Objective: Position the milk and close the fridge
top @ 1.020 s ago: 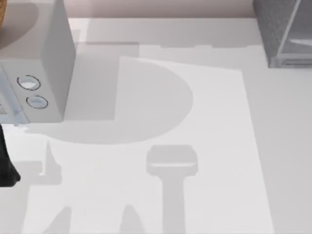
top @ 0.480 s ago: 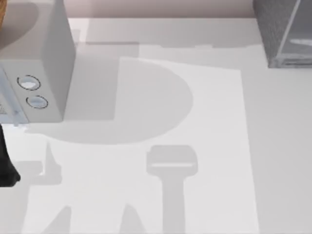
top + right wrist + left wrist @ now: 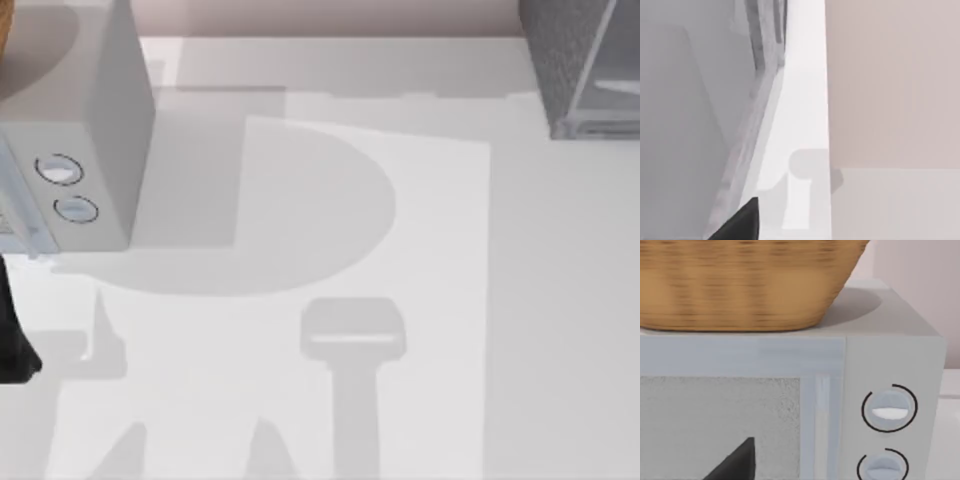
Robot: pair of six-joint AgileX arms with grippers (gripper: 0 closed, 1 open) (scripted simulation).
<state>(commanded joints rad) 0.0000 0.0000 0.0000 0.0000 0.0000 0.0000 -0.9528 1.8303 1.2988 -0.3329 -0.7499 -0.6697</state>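
One change in the last second: shade along the bench (image 3: pixel 560 300) has widened, so I judge the door is swinging. The fridge (image 3: pixel 575 70) stands just beside my right end effector (image 3: pixel 737 222), long axis seemingly upright, facing undetermined. My left end effector (image 3: pixel 735 460) is parked before the dialled box (image 3: pixel 890 365). Spread or pressed together: cannot tell for either
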